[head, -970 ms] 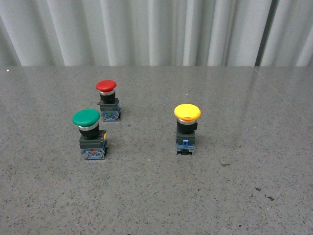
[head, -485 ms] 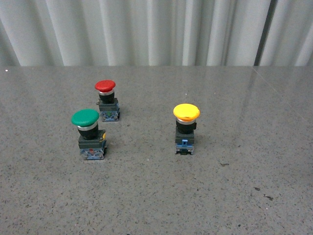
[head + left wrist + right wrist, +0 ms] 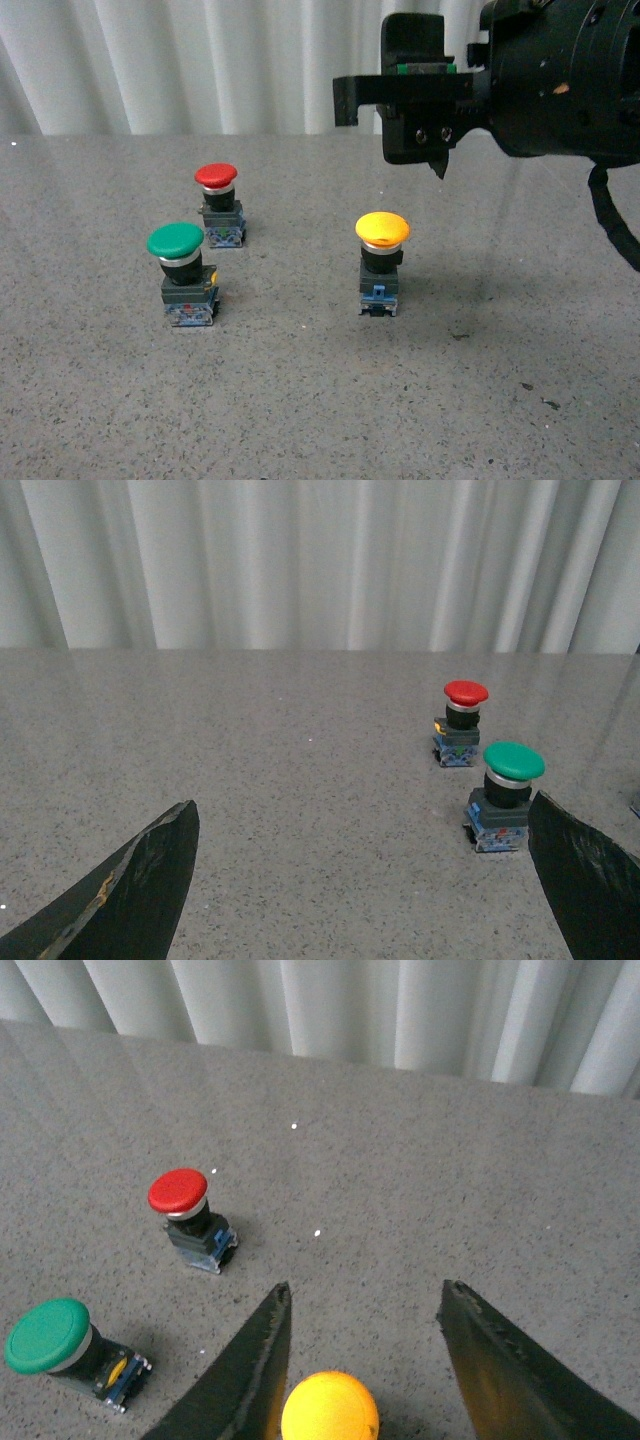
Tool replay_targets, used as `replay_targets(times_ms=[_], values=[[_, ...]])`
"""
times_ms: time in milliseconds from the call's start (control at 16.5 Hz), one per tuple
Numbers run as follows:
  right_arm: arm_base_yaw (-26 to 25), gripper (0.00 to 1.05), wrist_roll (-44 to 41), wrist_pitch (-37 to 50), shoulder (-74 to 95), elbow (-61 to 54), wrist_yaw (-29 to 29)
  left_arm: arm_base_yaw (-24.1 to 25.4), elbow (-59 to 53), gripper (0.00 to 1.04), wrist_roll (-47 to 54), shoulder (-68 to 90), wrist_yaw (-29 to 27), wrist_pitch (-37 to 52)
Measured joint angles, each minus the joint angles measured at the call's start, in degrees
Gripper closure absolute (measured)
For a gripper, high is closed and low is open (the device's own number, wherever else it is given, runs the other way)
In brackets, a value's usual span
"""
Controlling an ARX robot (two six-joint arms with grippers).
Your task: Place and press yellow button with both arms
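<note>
Yellow button (image 3: 382, 262): rigid, likely light, top-heavy; best pinched at black body under slick cap. Right gripper (image 3: 365, 1360) spread above it, left gripper (image 3: 360, 885) spread too.

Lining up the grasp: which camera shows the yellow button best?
Front view: the yellow button stands whole, cap to blue base, unobstructed. Right wrist view shows only its cap between open fingers. Left wrist view shows no yellow cap.
</note>
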Motion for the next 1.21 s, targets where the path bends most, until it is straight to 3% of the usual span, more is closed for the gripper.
replay_targets(times_ms=[61, 121, 1212], values=[[0.8, 0.94, 0.8, 0.1, 3.2, -0.9, -0.6, 0.0, 0.0, 0.07, 0.0, 0.0, 0.0, 0.0], [1.1, 1.0, 0.9, 0.0, 3.5, -0.9, -0.8, 0.0, 0.0, 0.07, 0.0, 0.0, 0.0, 0.0], [1.5, 1.03, 2.1, -0.7, 8.2, -0.5, -2.1, 0.0, 0.0, 0.07, 0.0, 0.0, 0.0, 0.0]])
